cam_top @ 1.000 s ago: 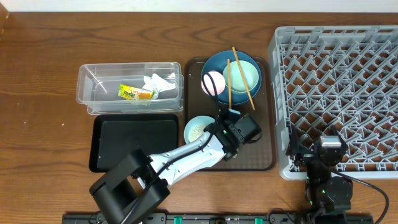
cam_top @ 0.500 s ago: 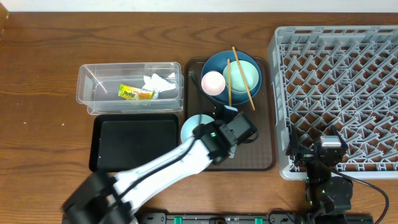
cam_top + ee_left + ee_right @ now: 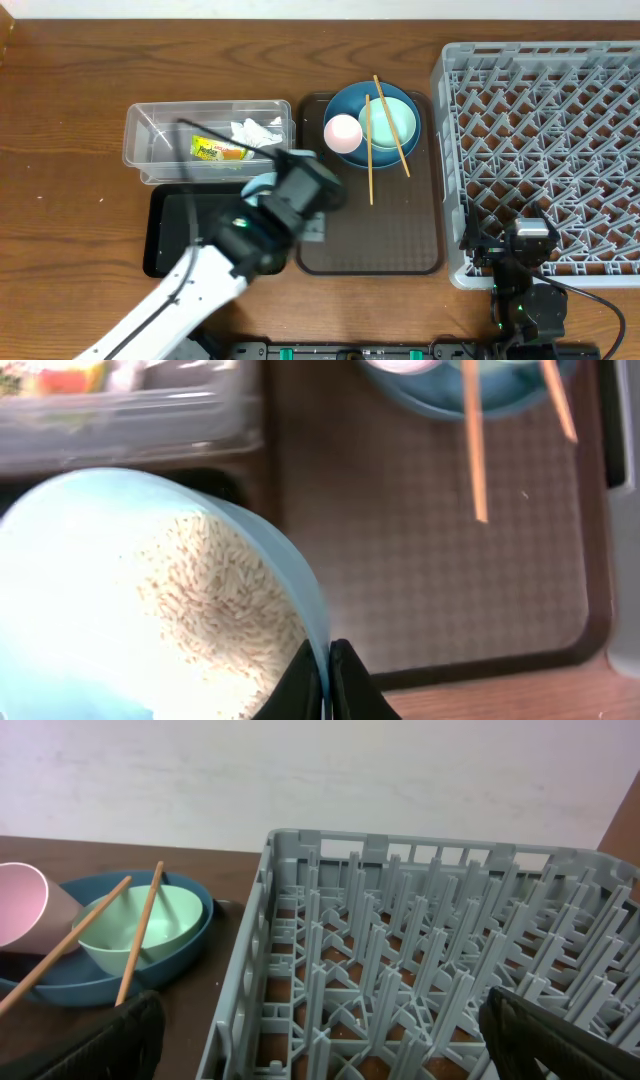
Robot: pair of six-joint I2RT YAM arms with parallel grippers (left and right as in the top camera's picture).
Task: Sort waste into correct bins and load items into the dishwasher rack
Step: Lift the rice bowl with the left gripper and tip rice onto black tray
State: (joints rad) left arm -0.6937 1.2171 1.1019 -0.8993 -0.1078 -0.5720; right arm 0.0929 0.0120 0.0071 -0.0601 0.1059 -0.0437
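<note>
Leftmost, the flat black rectangular tray [image 3: 170,240] lay under the left gripper [image 3: 325,680], which pinched the rim of the small light blue bowl [image 3: 100,610] holding white rice grains [image 3: 220,610]. Rightward, the right gripper [image 3: 320,1030] gaped wide over the near edge of the grey pegged plastic rack [image 3: 400,920].

Your wooden table [image 3: 60,100] carries four things. The clear tub [image 3: 140,120] and the black tray [image 3: 165,225] lie left of the brown serving tray [image 3: 390,240]. The grey rack [image 3: 540,100] stands rightmost.
</note>
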